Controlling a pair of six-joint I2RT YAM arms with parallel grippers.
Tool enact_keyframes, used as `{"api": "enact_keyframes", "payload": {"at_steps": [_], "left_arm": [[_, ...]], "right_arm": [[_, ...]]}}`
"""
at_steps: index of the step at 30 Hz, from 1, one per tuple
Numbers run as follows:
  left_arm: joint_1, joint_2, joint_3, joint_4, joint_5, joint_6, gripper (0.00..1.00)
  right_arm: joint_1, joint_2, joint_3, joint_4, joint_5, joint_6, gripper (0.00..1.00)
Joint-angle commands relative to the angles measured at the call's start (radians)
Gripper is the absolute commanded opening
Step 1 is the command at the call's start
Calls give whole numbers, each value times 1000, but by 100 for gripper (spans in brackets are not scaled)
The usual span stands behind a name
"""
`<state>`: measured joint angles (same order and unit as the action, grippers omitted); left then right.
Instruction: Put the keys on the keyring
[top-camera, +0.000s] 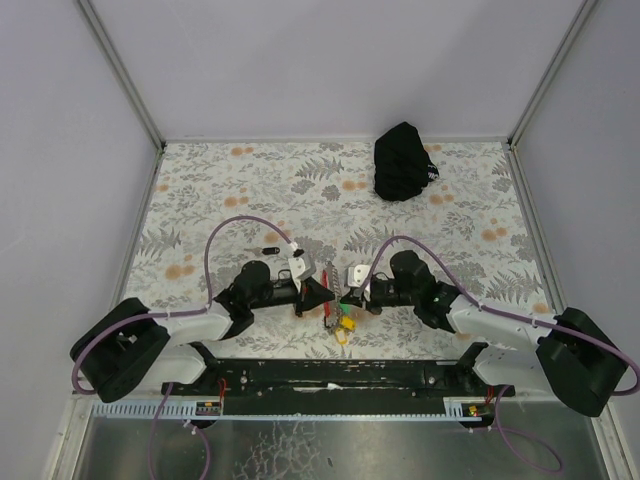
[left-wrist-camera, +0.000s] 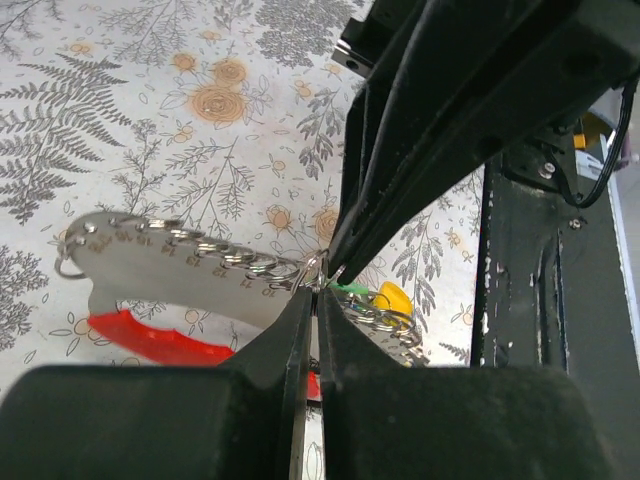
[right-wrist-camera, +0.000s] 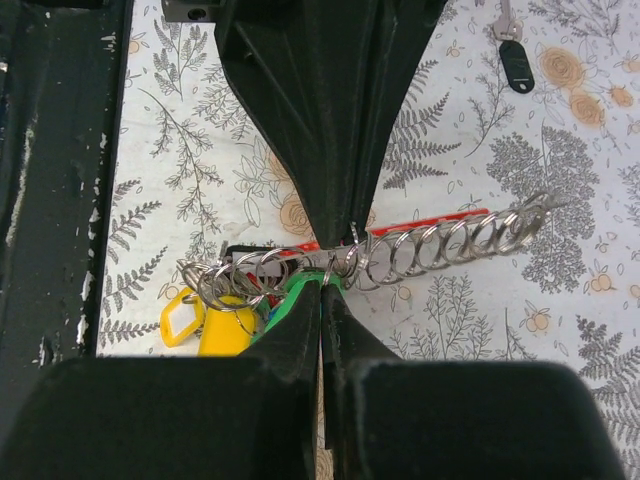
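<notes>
**Left to right.** The left gripper (left-wrist-camera: 315, 296) is pinching the keyring (right-wrist-camera: 440, 245), its fingers all but pressed together on a silvery ring at the middle of the bunch. The bunch is held up over the flowered table (top-camera: 250, 190), between the two grippers, with the red strap (left-wrist-camera: 150, 340) trailing to one side and the yellow tags (right-wrist-camera: 215, 322) to the other.

The right gripper (right-wrist-camera: 322, 287) is meeting the left tip to tip, its fingers pressed together. It is most likely gripping the green key (right-wrist-camera: 290, 300), whose tag is showing right at its fingertips, against the rings. The blue key is not showing in any view.

**Step in hand, as judged:** the green key is being threaded onto the ring.

**Next move:** this is calling for a small, steady push along the ring's coil while the left gripper is holding firm. Any slip is likely to lose the alignment.
</notes>
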<state>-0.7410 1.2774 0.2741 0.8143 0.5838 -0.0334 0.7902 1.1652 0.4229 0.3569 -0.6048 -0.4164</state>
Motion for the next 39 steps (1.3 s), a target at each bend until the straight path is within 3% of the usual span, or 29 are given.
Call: {"api": "enact_keyframes", "payload": {"at_steps": [1, 11, 18, 26, 39], "left_arm": [[-2, -45, -9, 127, -113, -140, 0], [-26, -1, -76, 318, -277, -416, 0], [-48, 55, -118, 491, -343, -524, 0], [-47, 64, -147, 530, -375, -564, 0], [-46, 50, -159, 501, -310, -463, 22]], "right_arm": [[48, -12, 39, -9, 37, -34, 0], [104, -12, 42, -13, 151, -67, 0], [110, -55, 20, 15, 180, -68, 0], [110, -105, -5, 34, 214, -65, 0], [110, -129, 16, 14, 258, -81, 0]]}}
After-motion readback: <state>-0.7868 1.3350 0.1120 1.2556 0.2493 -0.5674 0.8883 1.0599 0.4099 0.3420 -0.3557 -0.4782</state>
